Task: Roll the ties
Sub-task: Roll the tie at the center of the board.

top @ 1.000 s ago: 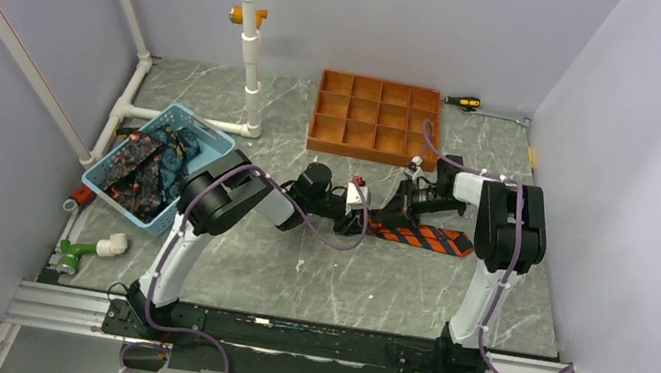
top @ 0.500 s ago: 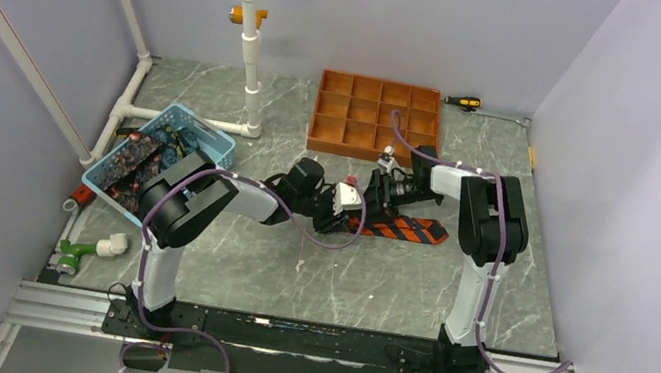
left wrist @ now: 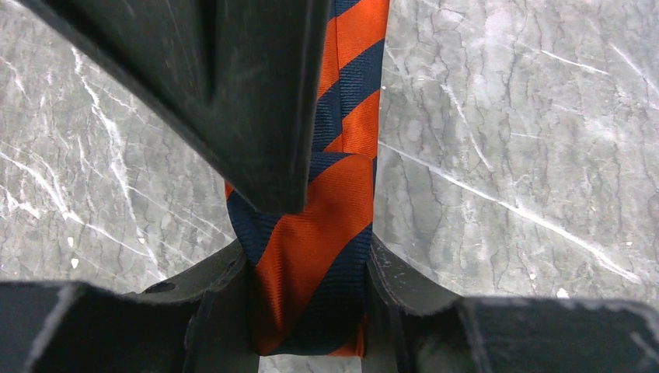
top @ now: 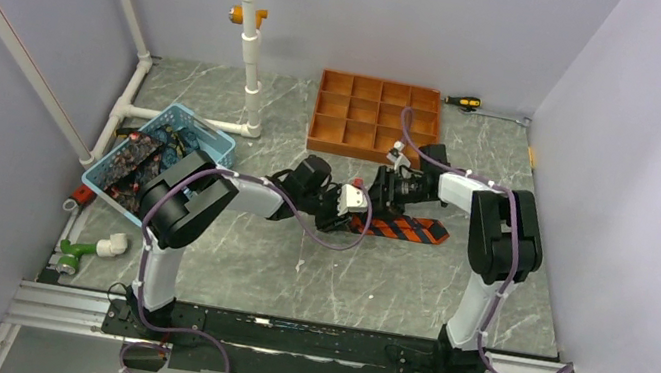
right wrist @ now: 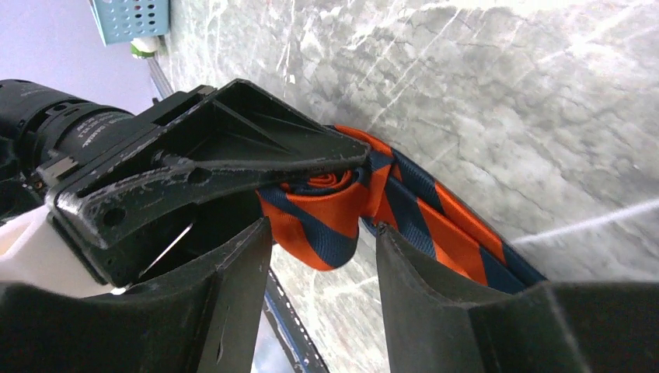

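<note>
While the left jaws clamp the rolled striped tie [left wrist: 311, 256], the right jaws gape around it, best closed squarely, keeping turns tight.

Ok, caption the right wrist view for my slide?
Rolled end of the striped tie pinched by the left gripper, the open right gripper straddling it.

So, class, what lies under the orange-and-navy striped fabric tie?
The striped tie's flat stretch lies on the grey marbled tabletop. Its rolled end is clamped in the left gripper, whose fingers hide what is beneath.
</note>
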Robot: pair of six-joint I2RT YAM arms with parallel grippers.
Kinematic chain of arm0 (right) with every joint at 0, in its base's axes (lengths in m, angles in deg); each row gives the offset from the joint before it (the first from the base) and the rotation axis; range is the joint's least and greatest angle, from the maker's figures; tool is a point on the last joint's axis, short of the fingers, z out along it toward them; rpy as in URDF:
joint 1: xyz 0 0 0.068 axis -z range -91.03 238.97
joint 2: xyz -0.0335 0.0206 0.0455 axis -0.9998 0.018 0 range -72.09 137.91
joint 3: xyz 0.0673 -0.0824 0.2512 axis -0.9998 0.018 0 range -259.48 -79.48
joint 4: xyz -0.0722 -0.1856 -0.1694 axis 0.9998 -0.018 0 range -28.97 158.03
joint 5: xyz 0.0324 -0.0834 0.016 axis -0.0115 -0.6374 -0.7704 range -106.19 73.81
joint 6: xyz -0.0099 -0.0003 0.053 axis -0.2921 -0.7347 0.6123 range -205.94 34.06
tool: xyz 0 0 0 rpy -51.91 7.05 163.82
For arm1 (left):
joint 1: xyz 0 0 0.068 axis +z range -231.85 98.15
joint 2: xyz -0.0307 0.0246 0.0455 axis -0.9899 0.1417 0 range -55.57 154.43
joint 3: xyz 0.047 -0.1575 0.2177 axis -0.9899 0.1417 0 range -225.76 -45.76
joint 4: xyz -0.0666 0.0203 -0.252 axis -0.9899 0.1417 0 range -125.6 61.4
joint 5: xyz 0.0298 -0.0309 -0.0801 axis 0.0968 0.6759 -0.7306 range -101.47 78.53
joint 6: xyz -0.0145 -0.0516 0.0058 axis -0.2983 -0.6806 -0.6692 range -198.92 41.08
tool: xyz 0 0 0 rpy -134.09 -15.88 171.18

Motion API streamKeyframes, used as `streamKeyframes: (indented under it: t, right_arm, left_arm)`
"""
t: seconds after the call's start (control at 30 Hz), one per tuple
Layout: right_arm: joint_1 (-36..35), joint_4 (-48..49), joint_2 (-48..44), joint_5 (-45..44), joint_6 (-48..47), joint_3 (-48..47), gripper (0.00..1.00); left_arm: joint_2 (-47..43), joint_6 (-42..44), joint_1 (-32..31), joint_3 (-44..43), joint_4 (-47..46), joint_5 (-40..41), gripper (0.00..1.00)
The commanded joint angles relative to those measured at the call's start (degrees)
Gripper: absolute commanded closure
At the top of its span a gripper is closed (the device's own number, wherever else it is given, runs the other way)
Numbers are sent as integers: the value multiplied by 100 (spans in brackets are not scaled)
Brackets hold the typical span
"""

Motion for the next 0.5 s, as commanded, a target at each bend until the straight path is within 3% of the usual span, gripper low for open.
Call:
streamKeyframes:
  t: [0.0,0.03,0.17,0.27,0.3,0.37,0.47]
  right_arm:
    - [-105,399,195,-1,151,48,50]
    - [-122,374,234,-14,99,55,55]
    - [-126,433,201,-275,27,223,91]
    - [-117,295,193,-508,-58,280,100]
    - [-119,236,206,-644,-122,296,100]
    - [-114,-33,272,-891,-326,274,100]
    - [-118,-341,356,-1475,-578,242,100]
  left_arm:
    - [606,369,1,292,1448,783,100]
    - [600,369,1,290,1437,773,100]
    - [597,368,-2,268,1429,736,100]
    - [591,399,-2,267,1404,668,100]
    - [585,379,-8,261,1379,617,94]
    - [546,310,3,235,1284,438,72]
    - [437,94,20,210,889,77,48]
